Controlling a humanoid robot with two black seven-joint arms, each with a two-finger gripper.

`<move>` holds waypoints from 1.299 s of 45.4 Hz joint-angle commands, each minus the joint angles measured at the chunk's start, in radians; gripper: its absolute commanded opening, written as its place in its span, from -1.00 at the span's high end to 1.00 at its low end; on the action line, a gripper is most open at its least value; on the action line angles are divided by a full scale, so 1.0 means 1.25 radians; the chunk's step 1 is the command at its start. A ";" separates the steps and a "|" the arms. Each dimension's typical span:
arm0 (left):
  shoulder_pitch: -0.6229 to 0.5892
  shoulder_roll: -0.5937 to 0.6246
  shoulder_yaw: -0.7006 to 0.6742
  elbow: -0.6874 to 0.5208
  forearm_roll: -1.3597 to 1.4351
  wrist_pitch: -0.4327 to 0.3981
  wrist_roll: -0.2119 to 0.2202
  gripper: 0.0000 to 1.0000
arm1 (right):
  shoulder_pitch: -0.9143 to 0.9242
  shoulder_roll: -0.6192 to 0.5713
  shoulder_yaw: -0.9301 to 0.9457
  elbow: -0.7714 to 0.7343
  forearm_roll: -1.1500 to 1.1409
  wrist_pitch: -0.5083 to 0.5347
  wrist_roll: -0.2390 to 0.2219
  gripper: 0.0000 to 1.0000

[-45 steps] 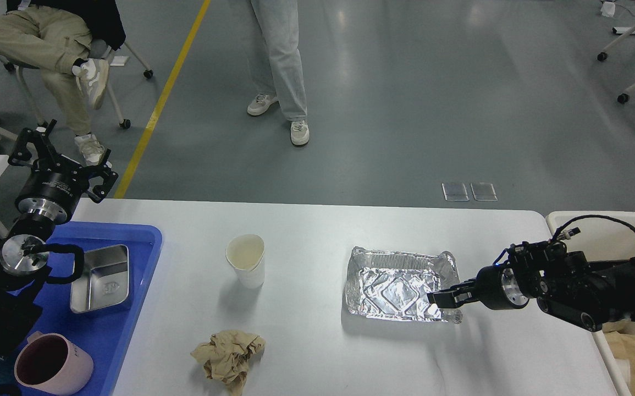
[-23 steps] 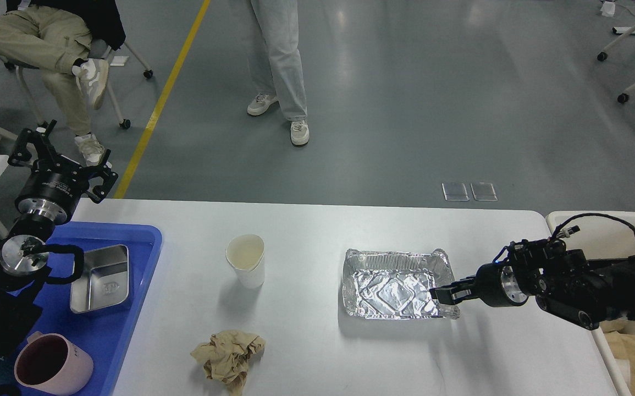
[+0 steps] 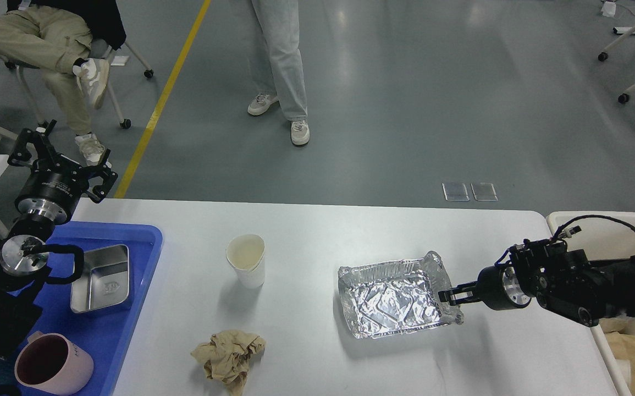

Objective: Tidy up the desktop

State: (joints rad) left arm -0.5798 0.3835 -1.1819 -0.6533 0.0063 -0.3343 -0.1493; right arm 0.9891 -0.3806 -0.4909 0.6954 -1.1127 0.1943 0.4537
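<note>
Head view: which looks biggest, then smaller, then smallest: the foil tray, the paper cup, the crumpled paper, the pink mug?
1. Foil tray, clearly largest.
2. Pink mug and crumpled paper look about alike; both sit nearer the camera, so no ranking.
3. Paper cup, smallest, though farther away.

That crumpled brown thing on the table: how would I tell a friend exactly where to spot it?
Start at the wide white desktop and find the paper cup left of its middle. Come straight toward the near edge from the cup, and the crumpled brown paper lies there alone. It is the only soft, tan, shapeless item; the foil tray to its right is shiny silver.
</note>
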 commanded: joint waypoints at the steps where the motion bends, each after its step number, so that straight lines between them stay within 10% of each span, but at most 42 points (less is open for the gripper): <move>1: 0.001 0.000 0.002 0.000 0.002 0.000 -0.002 -0.99 | 0.015 -0.008 0.001 0.011 0.002 0.027 0.015 1.00; 44: 0.033 0.007 0.003 0.000 0.010 -0.004 -0.006 -0.99 | 0.258 -0.254 0.104 0.305 0.145 0.200 0.065 1.00; 59: 0.037 0.022 0.003 -0.004 0.017 -0.124 -0.044 -0.99 | 0.249 -0.265 0.106 0.306 0.145 0.199 0.067 1.00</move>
State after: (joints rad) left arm -0.5359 0.4117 -1.1793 -0.6551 0.0259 -0.4700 -0.1808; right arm 1.3037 -0.7095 -0.3589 1.0784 -0.9300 0.4447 0.5381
